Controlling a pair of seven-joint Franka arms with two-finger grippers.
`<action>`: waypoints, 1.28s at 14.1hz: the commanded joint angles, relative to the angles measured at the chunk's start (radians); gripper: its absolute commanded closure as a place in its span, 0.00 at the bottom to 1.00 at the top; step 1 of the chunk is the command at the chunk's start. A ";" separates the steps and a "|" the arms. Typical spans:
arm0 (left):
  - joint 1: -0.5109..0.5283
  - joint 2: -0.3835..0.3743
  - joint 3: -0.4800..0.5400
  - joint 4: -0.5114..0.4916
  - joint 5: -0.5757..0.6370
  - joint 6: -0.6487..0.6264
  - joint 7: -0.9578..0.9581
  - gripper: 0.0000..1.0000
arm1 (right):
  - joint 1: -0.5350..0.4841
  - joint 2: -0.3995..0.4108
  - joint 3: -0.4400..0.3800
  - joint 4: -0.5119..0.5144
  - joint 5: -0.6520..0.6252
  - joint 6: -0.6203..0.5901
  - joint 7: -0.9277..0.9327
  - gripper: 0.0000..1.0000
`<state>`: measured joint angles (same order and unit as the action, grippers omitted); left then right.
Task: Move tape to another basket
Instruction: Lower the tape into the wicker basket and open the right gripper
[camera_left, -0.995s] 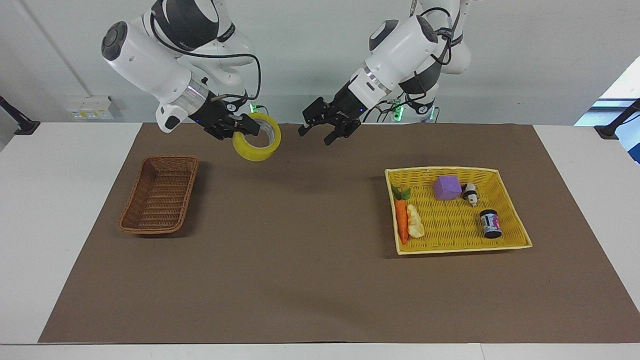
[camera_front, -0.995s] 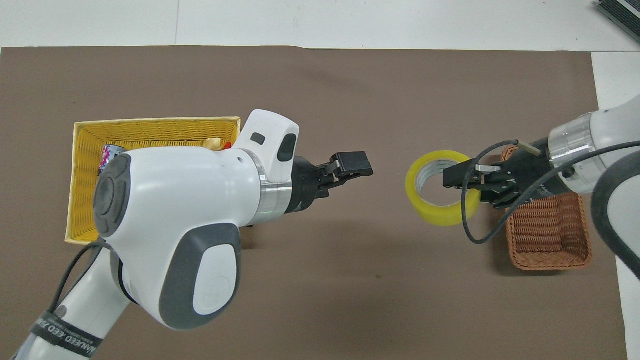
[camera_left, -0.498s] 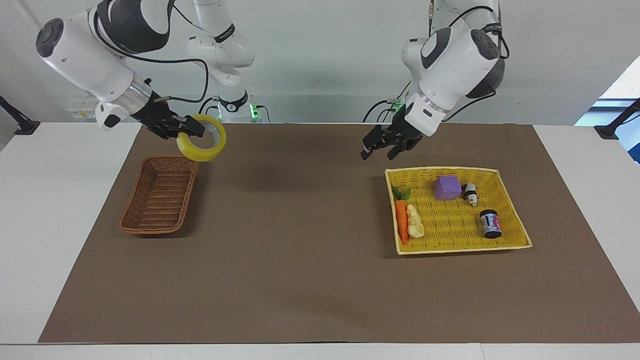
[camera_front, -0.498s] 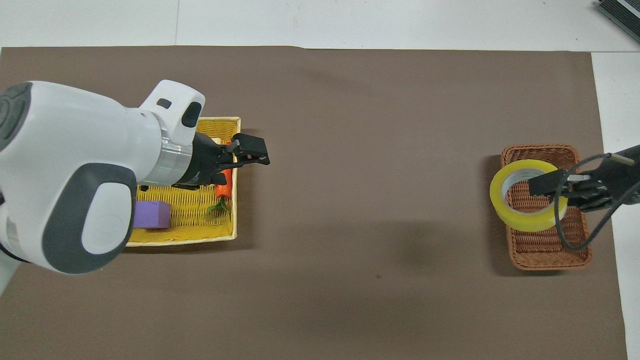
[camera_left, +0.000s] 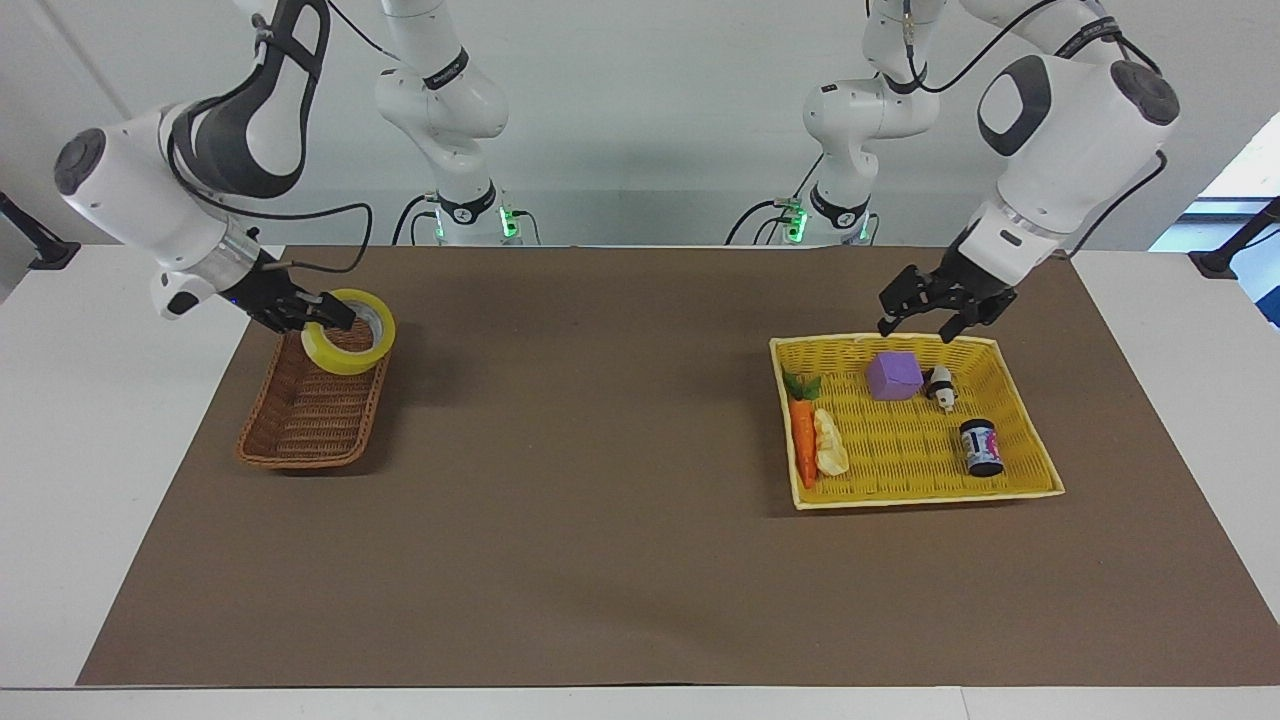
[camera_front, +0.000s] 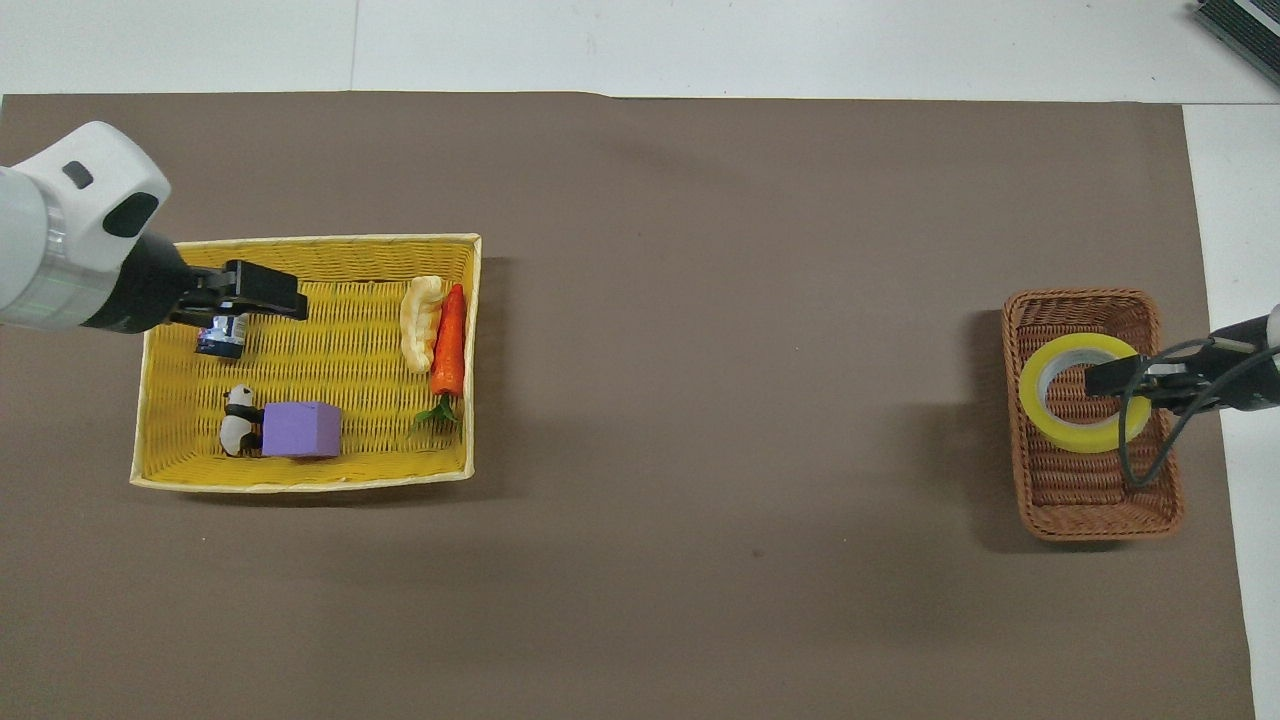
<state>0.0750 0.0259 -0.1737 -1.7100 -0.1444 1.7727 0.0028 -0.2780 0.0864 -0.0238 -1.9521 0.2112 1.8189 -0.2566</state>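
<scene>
1. Brown matting (camera_left: 600, 520) is covering a white table (camera_left: 110, 420), with pale walls rising past the 2 arm bases.
2. Toward the right arm's end, the right gripper (camera_left: 322, 313) is clamping the rim of the tape (camera_left: 350, 335), 1 finger reaching inside the ring.
3. That yellow roll is hanging tilted over the middle of the basket (camera_left: 310, 430); whether it is touching the wicker cannot be told.
4. In the overhead view the tape (camera_front: 1082, 405) is showing over the middle of the basket (camera_front: 1095, 500), with the right gripper (camera_front: 1105, 380) coming in from the table's edge.
5. At the left arm's end, the left gripper (camera_left: 925, 315) is hovering with its jaws spread and holding nothing, over the inside of the yellow tray-basket (camera_left: 1030, 470).
6. Inside that tray are lying a toy carrot (camera_left: 803, 440), a pale yellow piece (camera_left: 830, 445) touching it, a purple block (camera_left: 893, 375), a small panda figure (camera_left: 940, 385) just beside the block, and a dark jar (camera_left: 981, 447).
</scene>
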 joint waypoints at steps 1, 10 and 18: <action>0.022 0.000 -0.015 0.082 0.145 -0.117 0.086 0.00 | -0.036 -0.016 0.013 -0.047 -0.042 0.029 -0.082 1.00; 0.042 -0.009 -0.012 0.204 0.186 -0.325 0.089 0.00 | -0.059 0.062 0.013 -0.048 -0.096 0.123 -0.151 0.90; 0.042 -0.009 -0.012 0.202 0.184 -0.323 0.089 0.00 | -0.067 0.075 0.013 -0.051 -0.101 0.146 -0.178 0.00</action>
<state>0.1023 0.0176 -0.1757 -1.5118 0.0285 1.4607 0.0800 -0.3301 0.1719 -0.0230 -1.9964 0.1297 1.9497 -0.4207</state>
